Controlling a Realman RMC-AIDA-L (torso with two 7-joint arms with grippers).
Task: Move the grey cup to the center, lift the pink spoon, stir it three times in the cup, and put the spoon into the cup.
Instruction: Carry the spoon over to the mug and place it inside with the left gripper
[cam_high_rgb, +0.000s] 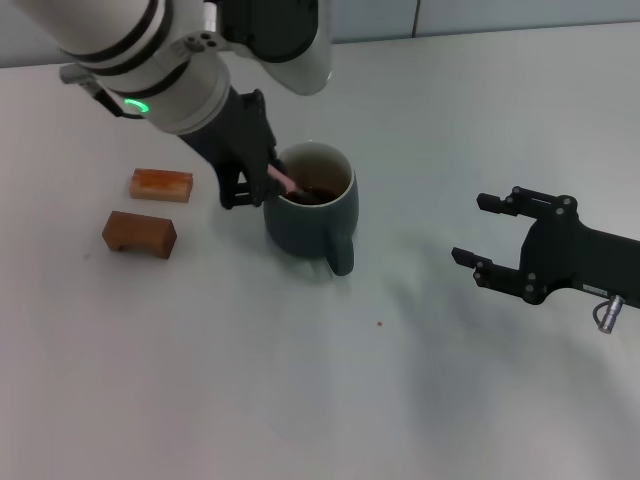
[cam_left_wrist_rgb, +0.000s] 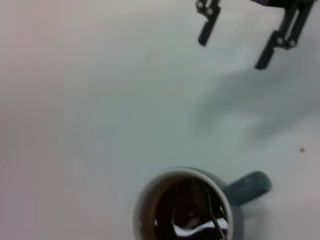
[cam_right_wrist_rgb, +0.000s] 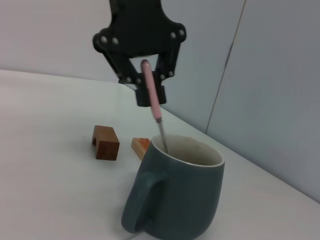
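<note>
- Tabletop (cam_high_rgb: 300, 400): pale and flat, carrying the grey cup (cam_high_rgb: 311, 212) a little toward 10 o'clock from the middle of the head view, its loop handle pointing to 6 o'clock, toward the robot.
- Liquid in the cup is dark brown, ringed by a pale inner wall; the left wrist view looks straight down into it.
- Left claw (cam_high_rgb: 252, 185) sits at the cup's 9 o'clock rim, its fingers clamped on the pale pink handle of the pink spoon (cam_right_wrist_rgb: 152, 105).
- Spoon: tilted slightly off upright in the right wrist view, its thin grey metal stem running down past the rim into the cup; the bowl end is under the liquid and cannot be seen.
- Right claw (cam_high_rgb: 482, 236) hovers well apart at the cup's 3 o'clock, fingers spread apart and gripping nothing.
- Two brown wooden blocks lie at 9 o'clock from the cup: the lighter block (cam_high_rgb: 161, 184) farther back, the darker block (cam_high_rgb: 139, 233) nearer the robot, the two near each other but not touching.
</note>
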